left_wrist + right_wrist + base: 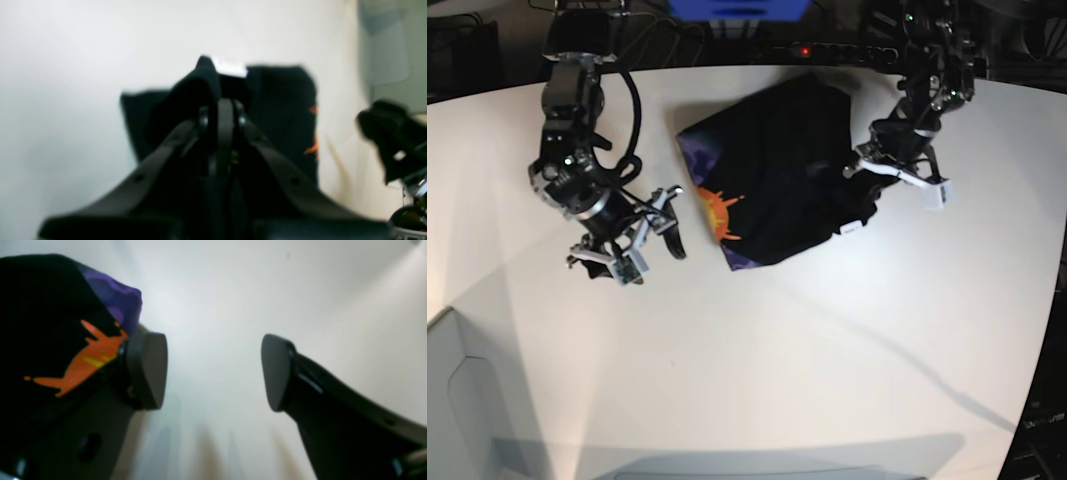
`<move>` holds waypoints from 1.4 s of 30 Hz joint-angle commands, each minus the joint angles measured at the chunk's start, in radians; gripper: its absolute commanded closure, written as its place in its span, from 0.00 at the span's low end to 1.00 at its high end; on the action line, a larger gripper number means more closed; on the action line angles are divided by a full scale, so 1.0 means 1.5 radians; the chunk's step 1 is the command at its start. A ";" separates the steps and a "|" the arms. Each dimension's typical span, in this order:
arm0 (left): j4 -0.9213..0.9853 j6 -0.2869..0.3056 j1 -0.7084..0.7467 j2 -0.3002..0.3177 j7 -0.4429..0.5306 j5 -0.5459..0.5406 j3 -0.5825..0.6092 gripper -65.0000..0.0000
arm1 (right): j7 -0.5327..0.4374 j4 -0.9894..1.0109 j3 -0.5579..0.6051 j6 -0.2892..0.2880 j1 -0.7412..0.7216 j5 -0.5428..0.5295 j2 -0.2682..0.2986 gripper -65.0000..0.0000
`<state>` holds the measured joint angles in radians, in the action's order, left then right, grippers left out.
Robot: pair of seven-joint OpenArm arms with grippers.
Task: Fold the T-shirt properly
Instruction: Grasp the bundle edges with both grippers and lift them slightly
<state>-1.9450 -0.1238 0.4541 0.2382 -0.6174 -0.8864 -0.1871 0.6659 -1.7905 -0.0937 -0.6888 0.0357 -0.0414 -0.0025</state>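
Observation:
The black T-shirt lies folded on the white table, its orange sun print on purple showing along the left edge. My left gripper is at the shirt's right edge, shut on a raised fold of black cloth beside the small white label. In the left wrist view the left gripper has its jaws together. My right gripper stands open just left of the shirt. In the right wrist view the right gripper holds nothing, and the printed T-shirt lies beside its left pad.
A blue box and a power strip with a red light sit behind the table's far edge. The right arm shows at the right of the left wrist view. A white panel stands at the front left corner.

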 commanded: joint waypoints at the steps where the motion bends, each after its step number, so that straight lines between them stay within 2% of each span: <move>1: -0.009 0.003 0.014 0.006 0.008 -0.006 -0.003 1.00 | -0.018 -0.014 0.000 -0.006 -0.011 -0.011 0.000 0.30; 10: 0.023 0.007 0.062 -0.008 0.008 -0.004 -0.050 1.00 | -0.018 -0.014 0.001 -0.006 -0.011 -0.011 -0.003 0.30; 21: 0.155 0.009 -0.009 -0.016 0.008 -0.006 -0.045 1.00 | -0.018 -0.028 0.001 -0.006 -0.001 -0.014 -0.003 0.30; 27: 0.170 0.009 -0.021 -0.025 0.008 -0.006 -0.044 1.00 | -0.018 -0.091 0.090 -0.006 0.057 -0.012 -0.003 0.30; 33: 0.171 0.009 -0.018 -0.024 0.008 -0.006 -0.044 1.00 | -0.019 -0.077 0.182 -0.006 0.095 -0.011 -0.004 0.30; 42: 0.157 0.010 0.027 -0.011 0.007 -0.006 -0.050 1.00 | -0.025 0.048 0.212 -0.006 0.066 -0.015 -0.004 0.31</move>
<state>-1.7020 -0.1009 0.4870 0.2104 -0.5903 -0.9028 -0.2573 0.6456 -1.7023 0.2249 -0.6884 0.1429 -0.0498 -0.0029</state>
